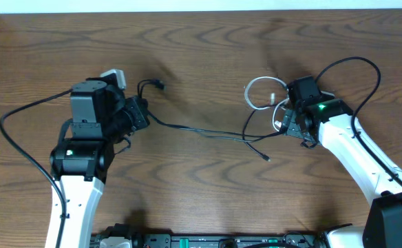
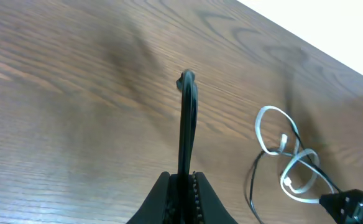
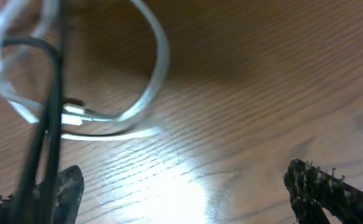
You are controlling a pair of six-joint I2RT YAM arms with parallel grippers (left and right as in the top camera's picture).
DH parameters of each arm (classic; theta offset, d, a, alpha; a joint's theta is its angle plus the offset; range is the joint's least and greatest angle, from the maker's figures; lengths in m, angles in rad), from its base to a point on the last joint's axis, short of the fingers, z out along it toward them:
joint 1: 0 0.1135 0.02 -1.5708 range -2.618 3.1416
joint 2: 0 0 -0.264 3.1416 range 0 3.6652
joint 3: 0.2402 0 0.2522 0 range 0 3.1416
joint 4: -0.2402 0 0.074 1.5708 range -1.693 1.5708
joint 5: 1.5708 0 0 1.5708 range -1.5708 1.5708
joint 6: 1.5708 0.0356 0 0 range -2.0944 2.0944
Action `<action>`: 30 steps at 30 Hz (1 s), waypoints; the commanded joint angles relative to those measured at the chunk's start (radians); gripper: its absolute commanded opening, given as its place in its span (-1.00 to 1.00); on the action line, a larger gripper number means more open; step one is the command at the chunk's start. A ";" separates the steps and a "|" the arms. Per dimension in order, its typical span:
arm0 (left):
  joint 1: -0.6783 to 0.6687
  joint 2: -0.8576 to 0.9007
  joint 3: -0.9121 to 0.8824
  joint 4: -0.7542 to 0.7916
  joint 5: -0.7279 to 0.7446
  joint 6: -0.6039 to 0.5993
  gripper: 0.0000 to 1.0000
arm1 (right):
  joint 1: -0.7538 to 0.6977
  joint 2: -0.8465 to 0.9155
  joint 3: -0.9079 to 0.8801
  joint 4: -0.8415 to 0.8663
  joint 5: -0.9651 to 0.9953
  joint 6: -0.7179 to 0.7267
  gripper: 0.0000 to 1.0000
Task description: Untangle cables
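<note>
Where the left arm works, left claw (image 2: 183, 177): clenched on the black cable (image 2: 188, 124); the cord rises from the pads to its plug end at mid frame.
Right claw (image 3: 181, 186): released, fingers wide apart at the lower corners; a black strand passes the lower-left finger, ungripped.
Black cable, overhead: runs from the left claw across the table (image 1: 201, 41) to centre right, with a loose end below.
White cable (image 3: 165, 56): looped at upper right of centre, just beside the right claw; black strands cross it.
Progress: roughly midway by my judgement. The black cable lies mostly straight, but the crossing is uncleared.
Left to do: free the black strand from the white loop and lay the cords apart.
</note>
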 commanded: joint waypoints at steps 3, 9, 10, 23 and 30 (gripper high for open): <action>0.006 0.002 0.016 -0.018 -0.020 0.013 -0.85 | -0.005 -0.011 0.011 0.110 -0.419 -0.271 0.99; 0.006 0.030 0.016 -0.054 0.006 0.014 -0.84 | 0.004 -0.011 0.011 0.194 -0.775 -0.455 0.99; 0.006 0.038 0.015 -0.055 0.022 0.014 -0.85 | 0.005 -0.011 0.011 0.196 -0.779 -0.457 0.99; -0.078 0.202 0.015 -0.054 0.124 0.024 0.02 | 0.008 -0.011 0.011 0.154 -0.467 -0.404 0.98; -0.200 0.246 0.015 -0.036 0.123 0.057 0.13 | 0.008 -0.011 0.011 0.102 -0.321 -0.385 0.99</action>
